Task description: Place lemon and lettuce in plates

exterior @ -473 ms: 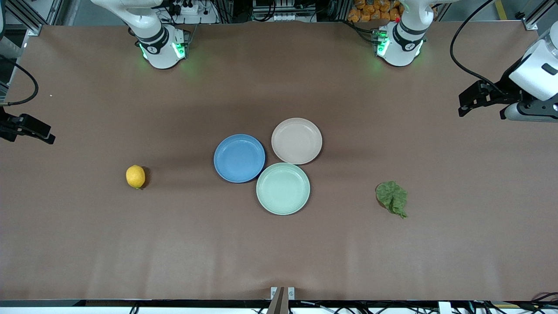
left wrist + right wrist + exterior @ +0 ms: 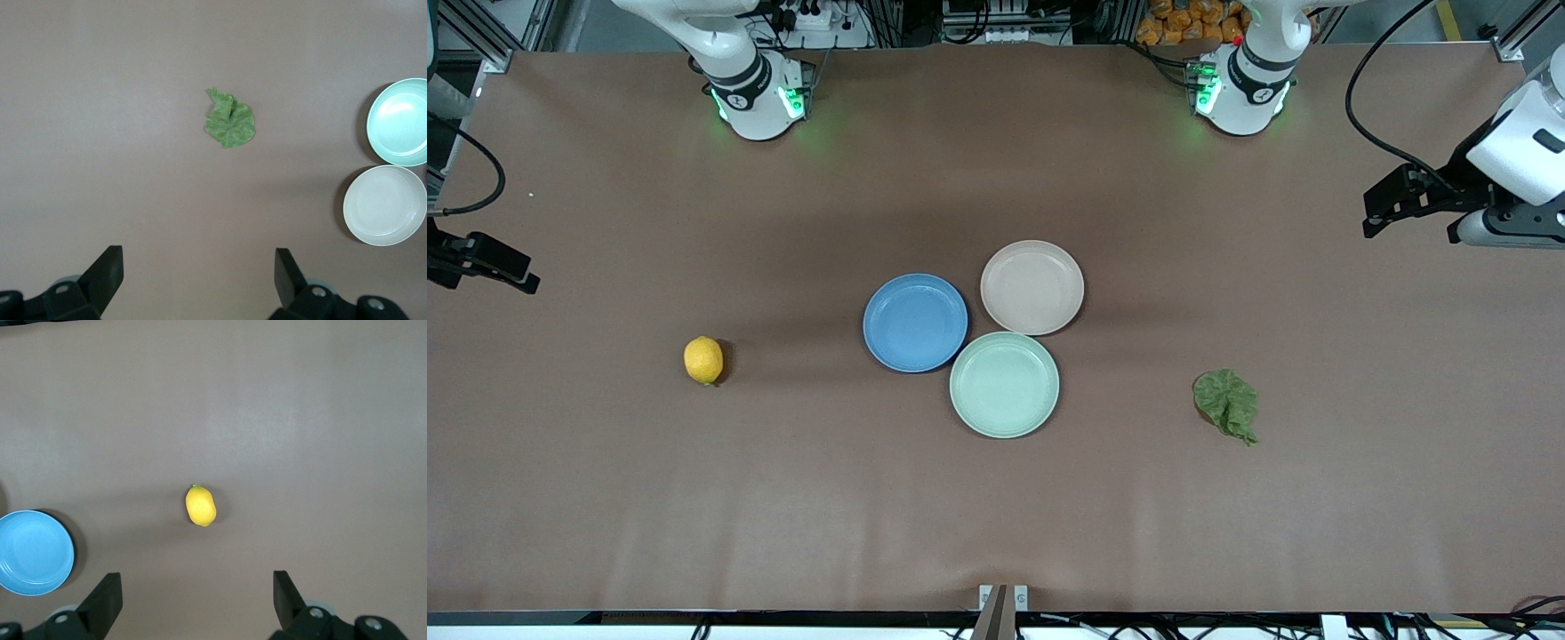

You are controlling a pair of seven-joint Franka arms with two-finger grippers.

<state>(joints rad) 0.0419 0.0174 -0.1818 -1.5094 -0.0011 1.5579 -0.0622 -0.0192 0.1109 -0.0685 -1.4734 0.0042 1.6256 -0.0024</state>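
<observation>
Left gripper point(image 2: 199, 280) spread wide, empty, high over its table end; ragged dark green lettuce leaf point(image 2: 1226, 405) lies flat, nearest this arm. Right gripper point(image 2: 197, 600) likewise open; small oval yellow lemon point(image 2: 703, 359) lies on its side.

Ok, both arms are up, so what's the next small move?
Probably lower the open right gripper onto the lemon: it lies bare on the table, no plate holds anything, and the left gripper, also open, could likewise drop to the lettuce.
</observation>
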